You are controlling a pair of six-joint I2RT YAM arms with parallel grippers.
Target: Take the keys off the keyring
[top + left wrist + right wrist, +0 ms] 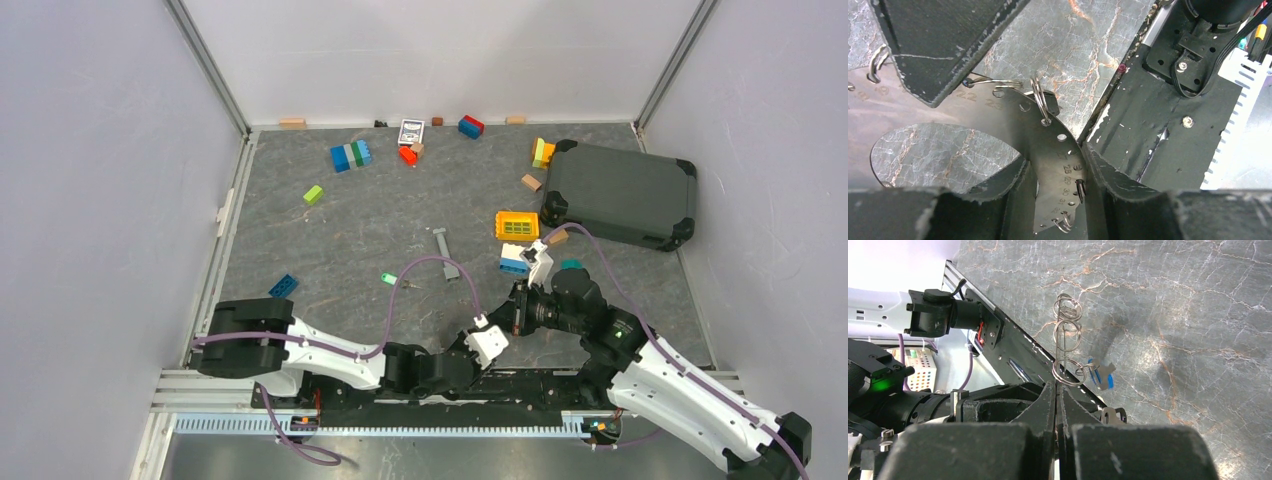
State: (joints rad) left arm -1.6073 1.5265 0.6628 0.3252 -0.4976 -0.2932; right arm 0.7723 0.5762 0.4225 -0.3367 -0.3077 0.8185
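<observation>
A thin dark curved metal plate (1048, 150) with numbered holes carries several silver wire keyrings (1039, 97). My left gripper (1057, 167) has closed on the plate's lower strip, one finger against each edge. My right gripper (1056, 390) is shut on the same plate, which shows edge-on there with the rings (1068, 335) stacked above the fingertips. A small key with a blue head (1102, 375) hangs from the lowest ring (1068, 372). Both grippers meet low over the table's near edge (508, 322). A green-headed key (392, 279) lies loose on the table.
A long grey metal bar (446, 253) lies mid-table. A yellow grid block (517, 224) and a blue and white brick (514, 261) sit right of it. A dark case (620, 192) is at the right. Toy bricks (351, 155) are scattered at the back.
</observation>
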